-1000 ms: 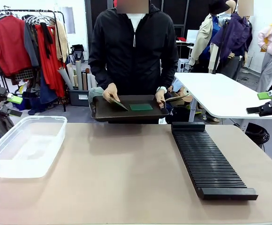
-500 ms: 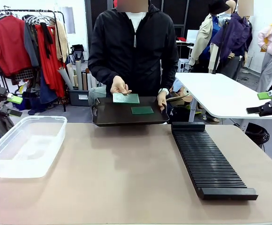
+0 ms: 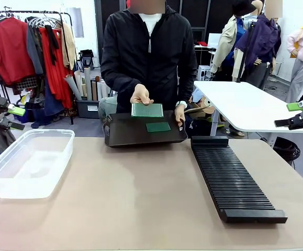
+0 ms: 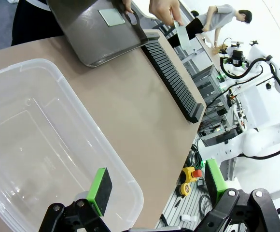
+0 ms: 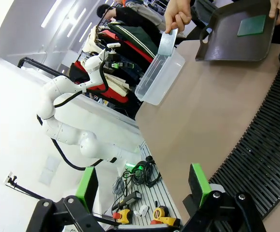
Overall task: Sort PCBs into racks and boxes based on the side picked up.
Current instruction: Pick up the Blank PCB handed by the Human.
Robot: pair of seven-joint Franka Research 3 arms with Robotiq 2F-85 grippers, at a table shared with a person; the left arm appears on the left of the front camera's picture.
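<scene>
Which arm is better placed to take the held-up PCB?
Probably right: left gripper and right gripper are open, but the hand holds the PCB by its left corner, right edge free.

A robotics laboratory set up in a workshop-like room was indicated. A broad tan-topped desk [image 3: 141, 193] was mounted on a frame, beside which a yellow emergency-stop box with a red button [image 4: 191, 175] and coiled black cables [image 5: 141, 170] were seen. Behind it, a metal clothes rail hung with red and grey garments [image 3: 26, 47], pale rolled tubes in a grey bin [image 3: 86, 86] and a white rounded table [image 3: 245, 107] were kept.
</scene>
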